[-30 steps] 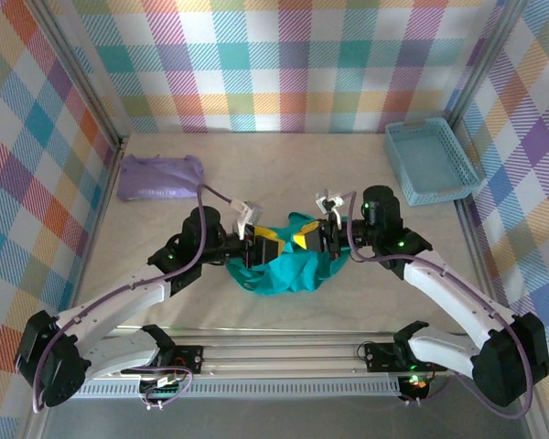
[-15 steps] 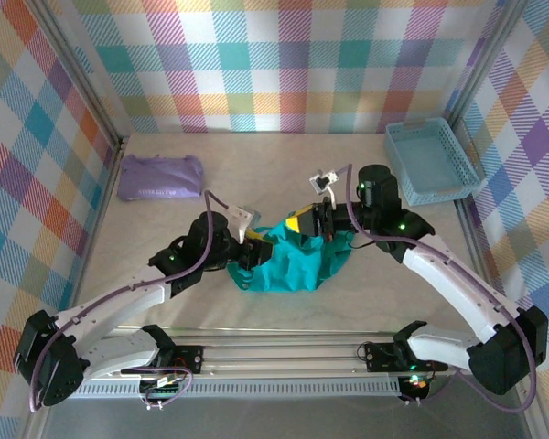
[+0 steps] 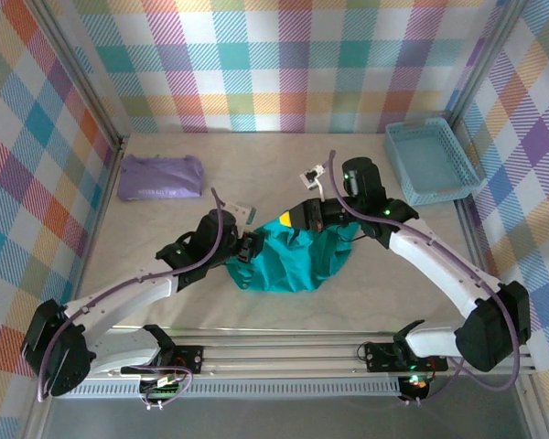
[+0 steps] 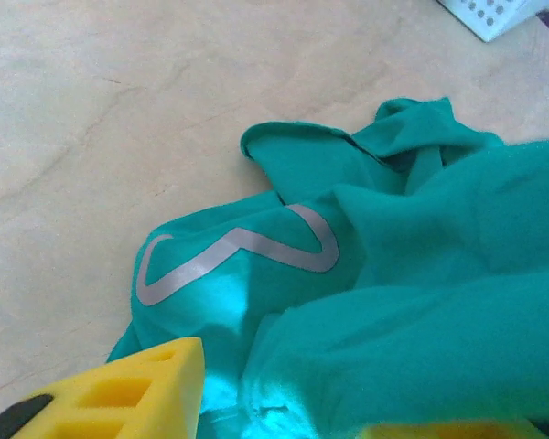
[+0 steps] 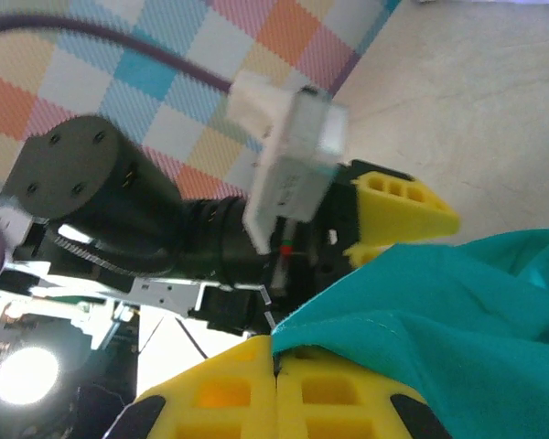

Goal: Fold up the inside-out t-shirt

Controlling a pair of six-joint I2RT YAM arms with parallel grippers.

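The right gripper is pinching the inside-out t-shirt. Its two yellow fingers are pressing flat together. A hemmed edge of the teal cloth is running out from the seam between their tips and spreading away to one side of them. Seen from above, this gripper is holding that edge at the far side of the heap. The bulk of the shirt is lying bunched on the table just beneath and behind its fingertips.

The left gripper is sitting at the opposite side of the heap. Its fingers are standing apart, and a thick roll of cloth is filling the gap between them. Whether they are squeezing it or merely straddling it cannot be told. Just ahead of those fingertips the shirt is showing a pale zigzag print, with a turned-over flap beyond it. Well past the cloth, a corner of the light blue basket is peeking in.
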